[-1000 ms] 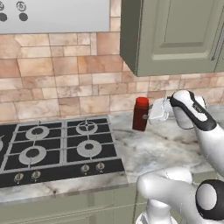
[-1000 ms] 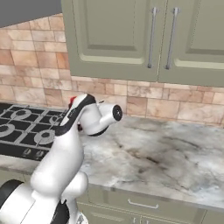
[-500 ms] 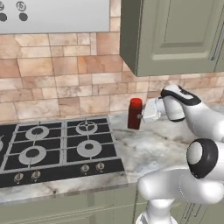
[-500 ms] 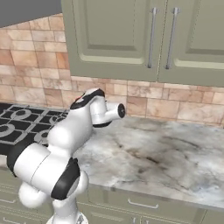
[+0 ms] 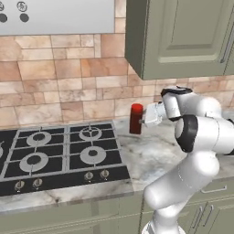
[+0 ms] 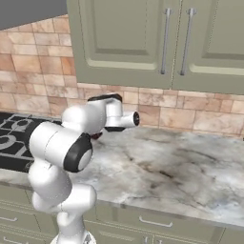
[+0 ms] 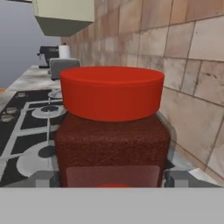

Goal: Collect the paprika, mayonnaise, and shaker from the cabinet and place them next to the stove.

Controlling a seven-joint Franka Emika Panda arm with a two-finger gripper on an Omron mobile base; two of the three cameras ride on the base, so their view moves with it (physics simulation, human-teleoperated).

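The paprika (image 5: 136,119), a dark red bottle with a bright red cap, is upright just right of the stove (image 5: 59,155), close to the tiled wall. My gripper (image 5: 142,119) reaches it from the right and is shut on it. In the hand view the paprika (image 7: 113,131) sits between both grey fingertips (image 7: 46,178), with the stove (image 7: 26,127) beyond on the left. Whether the bottle's base rests on the marble I cannot tell. The cabinet (image 5: 183,36) (image 6: 143,38) hangs above with its doors shut. The mayonnaise and the shaker are hidden.
The marble counter (image 6: 181,171) stretches to the right of the arm, with drawers (image 6: 152,221) below it. A hood panel (image 5: 55,16) hangs over the stove. Past the stove stand a grey toaster (image 7: 63,68) and a dark appliance (image 7: 48,54).
The paprika and my gripper have shifted left together, nearer the stove. The elbow has swung round in front of both cameras.
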